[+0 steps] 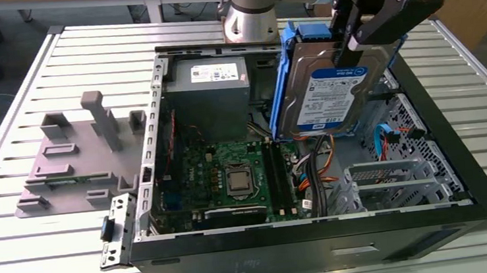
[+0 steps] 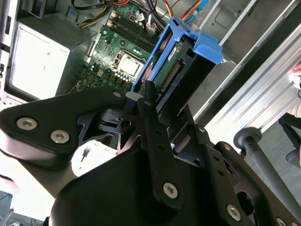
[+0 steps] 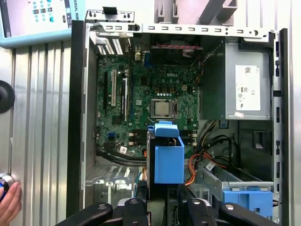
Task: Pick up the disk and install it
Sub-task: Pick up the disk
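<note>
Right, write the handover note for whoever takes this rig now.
Gripper: jaws shut on the disk, clamped at its upper edge.
Disk: held on edge in its blue carrier, in the air over the open computer case, above the drive-bay side.
Done: the pickup.
Left: the install; the disk is not seated anywhere in the case.

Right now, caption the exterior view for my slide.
Jaws clamp the disk, hanging on end above the open computer case.
</note>
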Robot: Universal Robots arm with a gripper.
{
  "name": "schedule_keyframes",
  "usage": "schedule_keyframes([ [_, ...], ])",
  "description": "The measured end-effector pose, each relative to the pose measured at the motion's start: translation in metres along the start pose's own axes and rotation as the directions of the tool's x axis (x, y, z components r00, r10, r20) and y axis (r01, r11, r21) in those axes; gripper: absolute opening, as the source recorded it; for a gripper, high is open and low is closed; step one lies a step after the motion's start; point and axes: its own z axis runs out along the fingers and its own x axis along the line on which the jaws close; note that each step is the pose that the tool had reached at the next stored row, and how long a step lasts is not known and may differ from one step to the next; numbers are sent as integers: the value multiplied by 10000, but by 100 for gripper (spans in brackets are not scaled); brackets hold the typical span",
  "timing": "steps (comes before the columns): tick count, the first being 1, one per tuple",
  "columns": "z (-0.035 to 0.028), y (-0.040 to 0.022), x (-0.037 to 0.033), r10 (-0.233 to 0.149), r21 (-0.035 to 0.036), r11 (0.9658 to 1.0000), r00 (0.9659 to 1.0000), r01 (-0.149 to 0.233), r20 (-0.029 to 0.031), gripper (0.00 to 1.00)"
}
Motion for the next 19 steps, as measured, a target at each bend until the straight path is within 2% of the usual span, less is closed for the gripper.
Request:
schedule_keyframes([
  [19,-1,-25,500,9,0,10000,10000,-9,0,35],
])
